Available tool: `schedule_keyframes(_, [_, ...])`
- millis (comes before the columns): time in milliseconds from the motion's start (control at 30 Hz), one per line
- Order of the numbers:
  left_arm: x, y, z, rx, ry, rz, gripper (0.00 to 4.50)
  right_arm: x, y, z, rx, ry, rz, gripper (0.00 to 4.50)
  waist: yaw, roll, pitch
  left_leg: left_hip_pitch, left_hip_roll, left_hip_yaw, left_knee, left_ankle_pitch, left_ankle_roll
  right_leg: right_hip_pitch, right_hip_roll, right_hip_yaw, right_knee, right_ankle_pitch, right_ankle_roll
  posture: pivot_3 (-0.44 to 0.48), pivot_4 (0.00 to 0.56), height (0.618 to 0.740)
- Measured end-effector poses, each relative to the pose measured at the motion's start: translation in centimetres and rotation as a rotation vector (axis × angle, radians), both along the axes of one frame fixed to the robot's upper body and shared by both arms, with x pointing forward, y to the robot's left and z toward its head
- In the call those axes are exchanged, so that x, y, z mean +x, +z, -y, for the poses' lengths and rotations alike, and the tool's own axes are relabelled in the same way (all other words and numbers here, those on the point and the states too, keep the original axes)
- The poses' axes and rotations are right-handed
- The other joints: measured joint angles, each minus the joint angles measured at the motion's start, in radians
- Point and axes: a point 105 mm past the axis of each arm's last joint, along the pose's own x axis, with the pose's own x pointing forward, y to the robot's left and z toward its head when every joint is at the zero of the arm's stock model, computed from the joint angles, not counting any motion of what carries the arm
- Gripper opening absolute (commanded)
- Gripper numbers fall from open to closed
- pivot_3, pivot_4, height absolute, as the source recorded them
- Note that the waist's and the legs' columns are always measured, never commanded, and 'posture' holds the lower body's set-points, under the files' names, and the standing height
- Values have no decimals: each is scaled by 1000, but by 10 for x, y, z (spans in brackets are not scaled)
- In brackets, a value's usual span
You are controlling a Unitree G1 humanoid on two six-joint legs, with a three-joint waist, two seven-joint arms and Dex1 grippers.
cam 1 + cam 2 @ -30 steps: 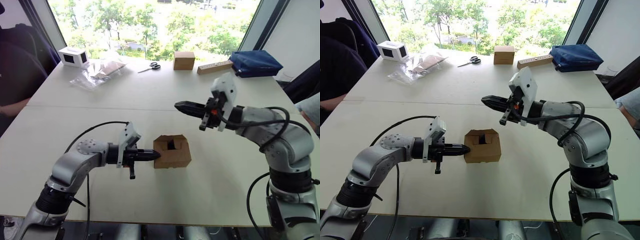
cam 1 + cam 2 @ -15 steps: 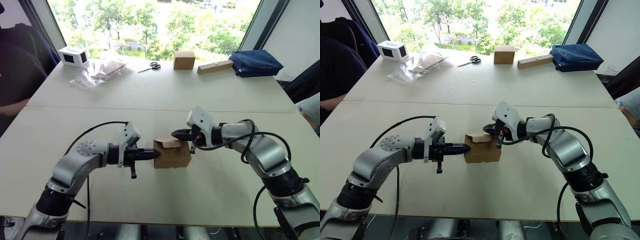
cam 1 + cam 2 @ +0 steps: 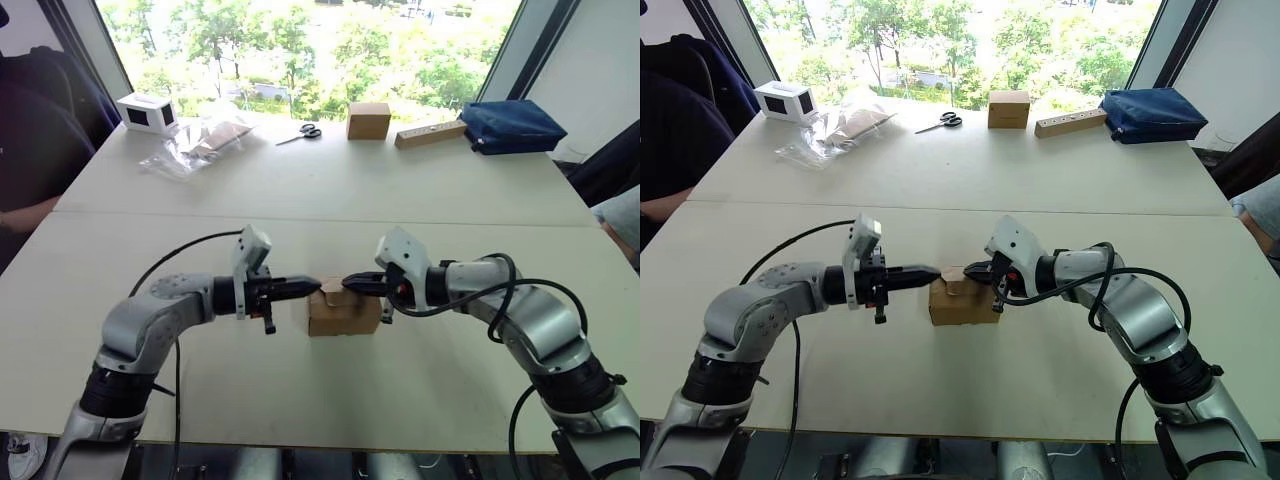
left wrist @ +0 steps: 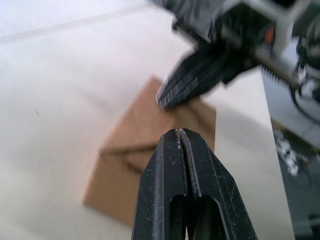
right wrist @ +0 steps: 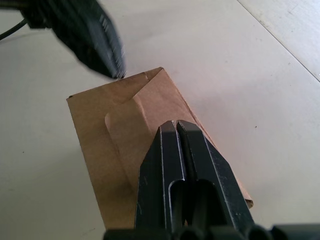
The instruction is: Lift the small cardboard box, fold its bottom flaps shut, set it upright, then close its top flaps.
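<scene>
We've swung our right gripper (image 3: 348, 281) down and lifted our left gripper (image 3: 314, 284), both with jaws pressed together, onto the small plain brown cardboard box (image 3: 343, 312) just beneath them, top flaps (image 5: 131, 114) now nearly folded shut.

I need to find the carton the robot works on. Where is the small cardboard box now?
The small cardboard box stands on the near part of the white table, straight ahead of the robot, between the left gripper and the right gripper, whose tips meet over its top.
</scene>
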Motion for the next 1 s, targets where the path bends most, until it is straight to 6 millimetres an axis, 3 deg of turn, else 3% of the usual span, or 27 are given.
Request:
schedule_keyframes(400, [10,-22,17,0,42,-45,17,2,3,1,12,-19,13,0,1,0,0,0,0,0,0,0,0,0,0,0,0,0,0,0,150,740])
schedule_keyframes(633, [18,-20,16,-15,72,-51,17,-8,23,8,18,-3,61,0,1,0,0,0,0,0,0,0,0,0,0,0,-1,0,0,0,150,740])
schedule_keyframes(1000, [23,-20,12,-25,111,-56,17,-27,18,2,13,54,24,0,0,0,0,0,1,-1,-1,0,0,0,-1,1,-1,0,-1,0,150,740])
